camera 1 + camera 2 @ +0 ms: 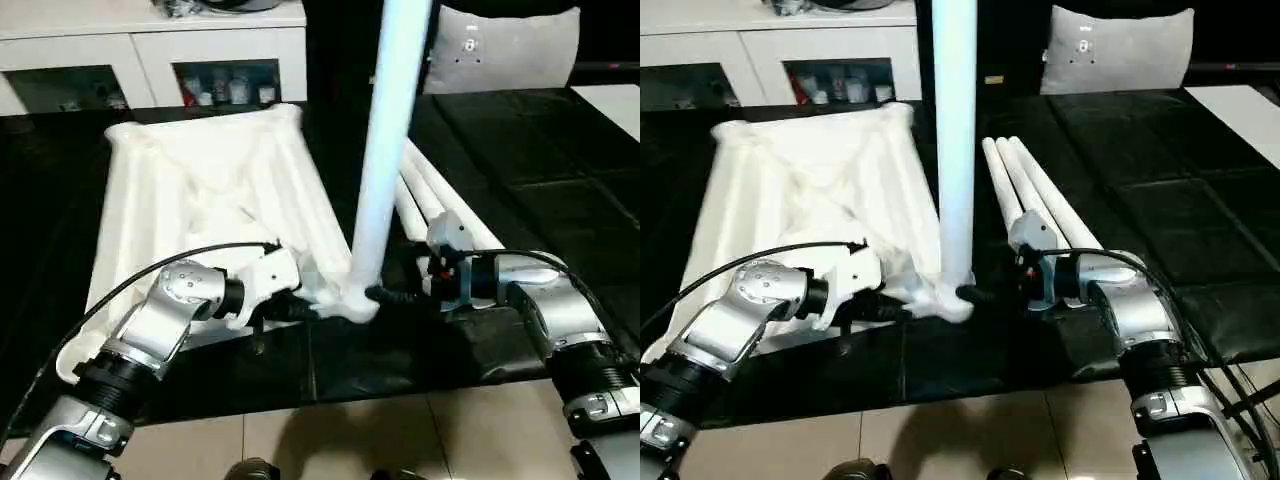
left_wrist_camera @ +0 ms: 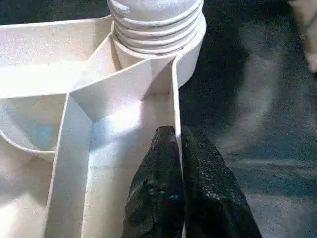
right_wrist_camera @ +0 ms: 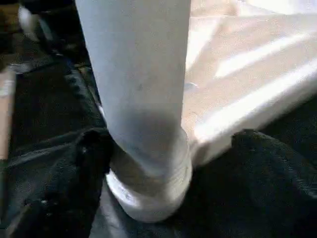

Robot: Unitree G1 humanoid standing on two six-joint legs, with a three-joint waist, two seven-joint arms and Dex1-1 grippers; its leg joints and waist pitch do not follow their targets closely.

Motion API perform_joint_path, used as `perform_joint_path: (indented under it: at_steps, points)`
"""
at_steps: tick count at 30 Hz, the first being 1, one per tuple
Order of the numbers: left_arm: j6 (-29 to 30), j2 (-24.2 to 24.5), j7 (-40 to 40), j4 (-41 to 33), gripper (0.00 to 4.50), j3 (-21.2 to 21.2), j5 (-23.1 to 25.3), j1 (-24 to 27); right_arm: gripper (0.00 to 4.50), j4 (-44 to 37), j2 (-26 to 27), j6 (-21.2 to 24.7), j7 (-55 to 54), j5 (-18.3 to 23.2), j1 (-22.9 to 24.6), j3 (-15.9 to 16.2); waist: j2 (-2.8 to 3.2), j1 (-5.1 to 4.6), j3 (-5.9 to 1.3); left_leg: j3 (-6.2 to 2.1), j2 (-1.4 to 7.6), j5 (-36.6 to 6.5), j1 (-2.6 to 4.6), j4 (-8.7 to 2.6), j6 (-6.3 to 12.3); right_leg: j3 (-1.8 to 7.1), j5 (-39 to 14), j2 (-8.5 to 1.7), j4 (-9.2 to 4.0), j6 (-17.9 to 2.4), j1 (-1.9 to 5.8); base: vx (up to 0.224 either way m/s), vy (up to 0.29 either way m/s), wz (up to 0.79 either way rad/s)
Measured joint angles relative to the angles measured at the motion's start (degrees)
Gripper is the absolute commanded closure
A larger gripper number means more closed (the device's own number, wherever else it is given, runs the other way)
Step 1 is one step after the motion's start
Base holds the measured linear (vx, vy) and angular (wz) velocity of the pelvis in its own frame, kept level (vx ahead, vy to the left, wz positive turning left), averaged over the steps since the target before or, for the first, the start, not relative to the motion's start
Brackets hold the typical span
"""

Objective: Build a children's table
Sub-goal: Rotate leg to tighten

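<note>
White plastic in the head views: tabletop lying ribbed side up on the black work table, toward the left. Planted upright in its near right corner socket, one leg, climbing out past the top of the picture. Lying flat just right of that, side by side and running toward the far edge, three spare legs. Reaching in from the left to that same corner, left gripper; coming from the right, level with the foot of the standing leg, right gripper.

Left wrist view next: black fingers pinched tight on a thin upright rib at the tabletop's edge, close to the socket. Above the socket mouth, screw threads of the leg end exposed, so probably not fully seated.

Right wrist view last: pincer spread wide, one dark finger hard by the leg's foot, the other standing off on the opposite side. Straddling, not visibly clamping.

Step in hand, by the look of it: screwing in the first of four legs, with the tabletop pinned against turning. Next, likely: close on the leg low down, twist further to bury the threads, keep the left pinch firm, then go for a spare leg.
</note>
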Motion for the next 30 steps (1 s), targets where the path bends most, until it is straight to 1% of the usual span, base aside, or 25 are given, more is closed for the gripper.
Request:
perform_joint_path:
  at_steps: [2, 3, 4, 5, 7, 10, 11, 14, 15, 16, 17, 18, 20, 21, 27, 29, 30]
  points:
    - [-0.71, 0.1, -1.13, -0.02, 4.5, -0.54, -0.02, 0.0, 0.83, -0.6, -0.14, 0.3, 1.55, 0.25, 0.0, 0.69, -0.06, 0.24, -0.01, 0.01, 0.0, 0.0, 0.05, 0.01, 0.0, 0.01, -0.01, 0.0, 0.0, 0.02, 0.04, 0.0, 0.0, 0.0]
    - [-1.25, 0.17, -1.62, 0.0, 4.5, -0.92, -0.01, -0.07, 0.83, -0.97, -0.21, 0.34, 2.34, 0.26, 0.0, 0.88, -0.1, 0.34, -0.02, 0.02, 0.0, 0.01, 0.06, 0.02, -0.01, 0.03, 0.0, -0.01, 0.01, 0.01, 0.05, 0.0, 0.0, 0.0]
    - [-1.68, 0.44, -2.17, 0.0, 4.5, -1.31, -0.02, -0.18, 1.03, -1.09, -0.34, 0.34, 3.08, 0.27, 0.0, 1.05, -0.17, 0.37, -0.04, 0.02, 0.0, 0.01, 0.07, 0.02, -0.01, 0.03, 0.0, 0.0, 0.01, 0.01, 0.06, 0.0, 0.0, 0.0]
    - [-2.01, 0.6, -2.64, 0.02, 4.5, -1.42, -0.01, -0.18, 1.03, -1.11, -0.41, 0.34, 3.6, 0.3, 0.0, 1.15, -0.22, 0.36, -0.06, 0.02, 0.0, 0.01, 0.08, 0.03, -0.01, 0.04, 0.0, -0.01, 0.02, 0.01, 0.07, 0.0, 0.0, 0.0]
    - [-2.94, 1.01, -3.25, 0.12, 4.5, -1.69, -0.01, -0.24, 1.22, -1.09, -0.42, 0.33, 4.72, 0.32, 0.0, 1.35, -0.33, 0.29, -0.08, 0.02, 0.0, 0.01, 0.08, 0.03, -0.01, 0.04, 0.01, 0.0, 0.03, 0.0, 0.07, 0.0, 0.0, 0.0]
    - [-3.86, 1.02, -3.77, 0.92, 4.5, -1.78, -0.01, -0.58, 1.34, -1.06, -0.42, 0.6, 5.83, 0.58, 0.0, 1.48, -0.35, 0.3, -0.09, 0.03, 0.0, 0.01, 0.08, 0.02, -0.01, 0.04, 0.01, 0.0, 0.03, -0.01, 0.07, 0.0, 0.0, 0.0]
    - [-3.99, 1.02, -3.85, 0.99, 4.5, -1.78, -0.01, -0.61, 1.6, -1.05, -0.47, 1.0, 5.95, 0.77, 0.0, 1.48, -0.35, 0.31, -0.09, 0.03, 0.0, 0.01, 0.08, 0.02, -0.01, 0.04, 0.01, 0.0, 0.03, -0.01, 0.07, 0.0, 0.0, 0.0]
    - [-4.15, 1.02, -3.97, 1.1, 4.5, -1.79, -0.01, -0.66, 1.7, -1.08, -0.84, 2.04, 7.05, 1.55, 0.0, 1.88, -0.35, 0.33, -0.09, 0.03, 0.0, 0.01, 0.08, 0.01, -0.01, 0.04, 0.02, 0.0, 0.04, -0.02, 0.06, 0.0, 0.0, 0.0]
    - [-4.16, 1.02, -3.97, 1.11, 4.5, -1.79, -0.01, -0.67, 1.93, -1.08, -0.96, 2.48, 7.18, 1.55, 0.0, 2.01, -0.36, 0.34, -0.09, 0.03, 0.0, 0.01, 0.08, 0.02, -0.01, 0.04, 0.02, 0.0, 0.04, -0.02, 0.06, 0.0, 0.0, 0.0]
    - [-4.18, 1.02, -3.97, 1.14, 4.5, -1.81, -0.01, -0.69, 1.93, -1.08, -1.0, 2.83, 7.5, 1.59, 0.0, 2.02, -0.36, 0.33, -0.09, 0.03, 0.0, 0.01, 0.08, 0.02, -0.01, 0.04, 0.02, 0.0, 0.04, -0.02, 0.06, 0.0, 0.0, 0.0]
    - [-4.21, 1.02, -3.98, 1.18, 4.5, -1.81, -0.01, -0.69, 2.1, -1.13, -1.05, 3.31, 7.97, 1.65, 0.0, 2.03, -0.36, 0.33, -0.1, 0.03, 0.0, 0.01, 0.08, 0.02, -0.01, 0.04, 0.02, 0.0, 0.04, -0.02, 0.06, 0.0, 0.0, 0.0]
    - [-4.28, 1.06, -4.28, 1.21, 4.5, -1.82, -0.01, -0.7, 2.1, -1.2, -1.15, 3.73, 8.21, 1.74, 0.0, 2.02, -0.37, 0.36, -0.1, 0.03, 0.0, 0.01, 0.08, 0.02, -0.01, 0.04, 0.02, 0.0, 0.04, -0.02, 0.06, 0.0, 0.0, 0.0]
    - [-4.47, 1.16, -4.79, 1.29, 4.5, -1.82, -0.02, -0.71, 2.37, -1.41, -1.16, 4.09, 8.7, 1.8, 0.04, 2.11, -0.39, 0.42, -0.11, 0.03, 0.0, 0.01, 0.08, 0.03, -0.01, 0.04, 0.01, 0.0, 0.04, -0.01, 0.06, 0.0, 0.0, 0.0]
    - [-4.56, 1.16, -5.05, 1.32, 4.5, -1.84, -0.02, -0.71, 2.43, -1.49, -1.16, 4.37, 8.99, 1.9, 0.08, 2.19, -0.39, 0.48, -0.12, 0.03, 0.0, 0.01, 0.08, 0.04, -0.01, 0.04, 0.02, 0.0, 0.04, -0.01, 0.07, 0.0, 0.0, 0.0]
    - [-3.59, 1.19, -5.64, 1.33, 4.5, -1.83, -0.62, -0.61, 2.55, -3.21, -1.18, 5.63, 8.65, 2.44, 1.51, 2.02, -0.54, 0.54, -0.23, 0.03, 0.0, 0.01, 0.11, 0.05, -0.01, 0.05, 0.02, 0.0, 0.04, -0.03, 0.1, 0.0, 0.0, 0.0]
    - [-2.31, 1.18, -5.63, 1.03, 4.5, -1.67, -0.99, -0.45, 2.55, -4.05, -1.08, 6.08, 8.03, 2.49, 2.06, 1.93, -0.54, 0.51, -0.24, 0.04, 0.0, 0.01, 0.15, 0.04, -0.01, 0.05, 0.03, 0.0, 0.06, -0.03, 0.12, 0.0, 0.0, 0.0]
    - [-0.56, 0.95, -5.38, 0.47, 4.5, -1.25, -1.09, -0.2, 2.56, -4.37, -0.47, 6.38, 7.07, 2.49, 2.3, 1.83, -0.54, 0.45, -0.26, 0.04, 0.0, 0.01, 0.17, 0.04, -0.01, 0.05, 0.03, 0.0, 0.06, -0.03, 0.14, 0.0, 0.0, 0.0]
